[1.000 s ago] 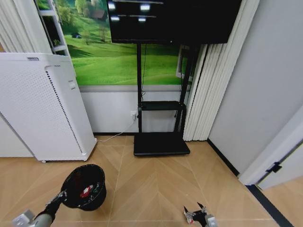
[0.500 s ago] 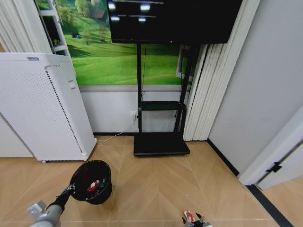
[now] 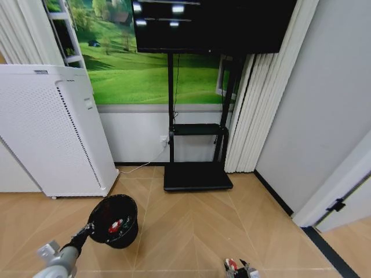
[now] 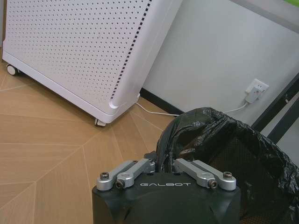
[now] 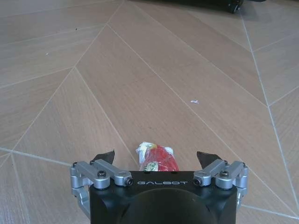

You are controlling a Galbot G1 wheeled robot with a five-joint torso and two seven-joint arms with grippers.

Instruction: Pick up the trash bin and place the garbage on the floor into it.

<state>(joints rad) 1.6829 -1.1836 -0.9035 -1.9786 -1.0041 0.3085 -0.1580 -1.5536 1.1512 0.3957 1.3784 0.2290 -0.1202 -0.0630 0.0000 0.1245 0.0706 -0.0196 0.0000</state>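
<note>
The black trash bin (image 3: 116,222), lined with a black bag, hangs just above the floor (image 3: 185,226) at the left. My left gripper (image 3: 87,230) is shut on its near rim; in the left wrist view the gripper (image 4: 161,162) pinches the bag-covered rim of the bin (image 4: 229,149). A red-and-white piece of garbage (image 3: 114,226) lies inside the bin. My right gripper (image 3: 239,268) sits low at the front right, open, straddling a crumpled red-and-white scrap (image 5: 156,157) on the floor (image 5: 140,79). Its fingertips (image 5: 104,156) stand on either side of the scrap, apart from it.
A tall white perforated air purifier (image 3: 52,133) stands at the left against the wall. A black TV stand's base (image 3: 197,176) lies straight ahead under the screen. White curtains (image 3: 249,116) and a door (image 3: 348,197) are at the right. Open parquet lies between the bin and the scrap.
The left arm has carried the bin a little to the right and away from me. The right gripper has sunk lower over the red-and-white scrap.
</note>
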